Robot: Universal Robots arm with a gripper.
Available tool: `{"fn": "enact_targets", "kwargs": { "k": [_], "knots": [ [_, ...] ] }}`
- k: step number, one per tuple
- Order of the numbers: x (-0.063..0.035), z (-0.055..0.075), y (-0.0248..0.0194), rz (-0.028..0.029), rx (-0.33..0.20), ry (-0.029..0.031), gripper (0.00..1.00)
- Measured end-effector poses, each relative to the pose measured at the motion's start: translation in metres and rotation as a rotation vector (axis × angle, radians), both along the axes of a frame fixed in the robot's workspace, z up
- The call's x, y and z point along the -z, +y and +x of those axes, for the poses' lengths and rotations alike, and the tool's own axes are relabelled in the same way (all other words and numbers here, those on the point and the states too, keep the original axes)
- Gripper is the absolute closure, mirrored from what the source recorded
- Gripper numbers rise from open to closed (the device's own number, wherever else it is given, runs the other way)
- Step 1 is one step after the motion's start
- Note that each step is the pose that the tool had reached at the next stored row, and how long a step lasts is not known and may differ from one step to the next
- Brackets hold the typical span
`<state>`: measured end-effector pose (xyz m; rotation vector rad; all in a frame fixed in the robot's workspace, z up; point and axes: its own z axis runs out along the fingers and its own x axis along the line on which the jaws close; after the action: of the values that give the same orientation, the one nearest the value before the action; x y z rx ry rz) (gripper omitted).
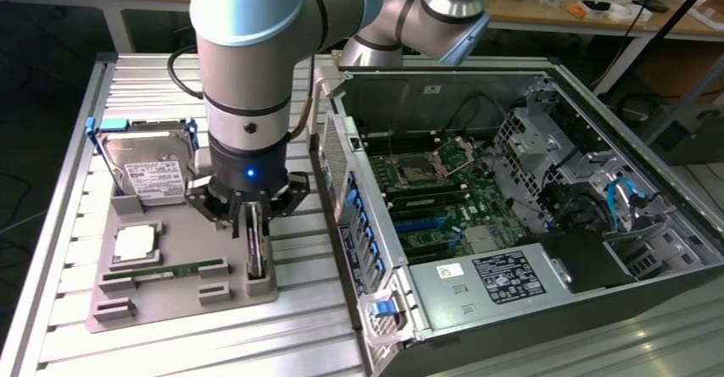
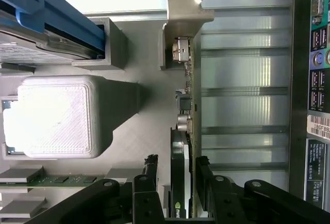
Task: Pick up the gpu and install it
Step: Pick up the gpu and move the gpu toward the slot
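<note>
1. A flat grey moulded plastic tray (image 1: 169, 296) lay on the ribbed aluminium counter (image 1: 226, 347).
2. The gpu (image 1: 256, 258) (image 2: 179, 177), a thin dark rectangular circuit card, stood on its long edge in a slot along the side of the tray nearest the open dark metal computer case (image 1: 453, 70).
3. In the wrist view its pale beige-silver metal bracket (image 2: 185, 22) capped the end of the card farthest from the arm.
4. The black end effector (image 1: 253, 223) (image 2: 176, 159) hung directly over the tray with its jaws partly open, one finger (image 2: 149, 180) on each side of the card.
5. A gap showed between that finger and the card, so the end effector had hold of nothing; whether the other finger touched the card could not be told.
6. Also on the tray, a silver hard drive with a white label (image 1: 153, 178) sat in a blue-handled carrier at the end away from the camera.
7. A square silver processor chip (image 1: 134, 241) lay near the tray's middle.
8. A narrow green memory stick (image 1: 164, 270) stood on its long edge in holders on the tray beside the chip.
9. The case stood just beside the tray, its green motherboard (image 1: 436, 203) exposed.
</note>
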<state>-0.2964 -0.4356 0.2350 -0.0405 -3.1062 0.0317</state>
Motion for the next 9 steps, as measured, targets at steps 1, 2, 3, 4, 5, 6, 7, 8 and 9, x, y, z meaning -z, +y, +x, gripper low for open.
{"fn": "enact_targets", "kwargs": {
  "k": [1,2,3,4,5,6,7,8,9],
  "knots": [
    [0.0000,0.0000,0.0000,0.0000,0.000,0.0000,0.58],
    [0.0000,0.0000,0.0000,0.0000,0.000,0.0000,0.58],
    [0.0000,0.0000,0.0000,0.0000,0.000,0.0000,0.58],
    [0.0000,0.0000,0.0000,0.0000,0.000,0.0000,0.58],
    [0.0000,0.0000,0.0000,0.0000,0.000,0.0000,0.58],
    [-0.0006,0.0000,0.0000,-0.0003,0.000,0.0003,0.58],
    [-0.0017,0.0000,0.0000,-0.0004,0.000,0.0004,0.58],
    [-0.0036,0.0000,0.0000,-0.0001,0.000,0.0001,0.58],
    [-0.0047,0.0000,0.0000,-0.0001,0.000,0.0000,0.58]
  ]
}}
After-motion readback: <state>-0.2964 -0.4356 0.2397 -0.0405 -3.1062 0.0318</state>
